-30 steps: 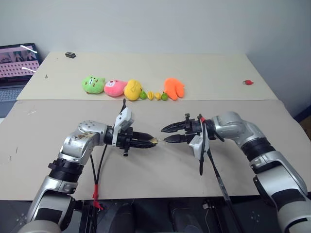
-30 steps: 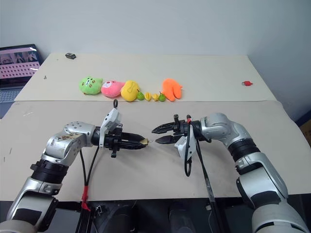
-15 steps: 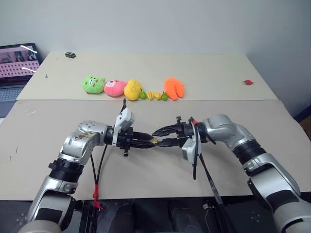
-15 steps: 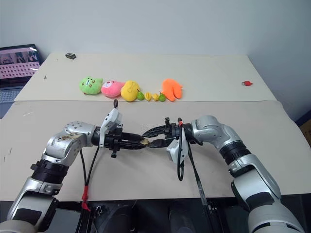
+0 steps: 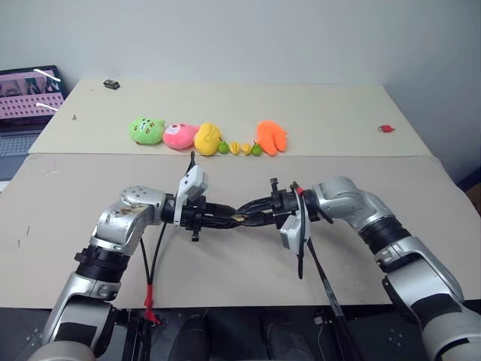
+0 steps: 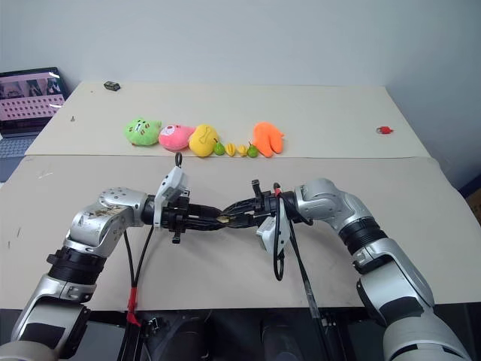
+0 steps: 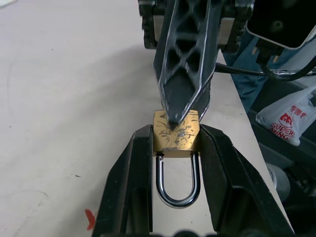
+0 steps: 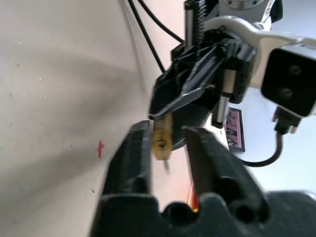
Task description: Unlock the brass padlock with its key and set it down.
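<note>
While the brass padlock [image 7: 176, 137] is clamped mid-frame in the left gripper [image 7: 176, 160], the right gripper [image 8: 168, 143] is seen nearly closed around its body; key unseen. A misaligned squeeze could dislodge it onto the bench [image 5: 225, 278].

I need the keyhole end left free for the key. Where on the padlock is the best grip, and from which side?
Grip the padlock across its brass body's two narrow side faces, coming from the shackle end, as the left gripper does. The flat sides give the fingers a square hold, and the end opposite the shackle stays exposed toward the right gripper.
</note>
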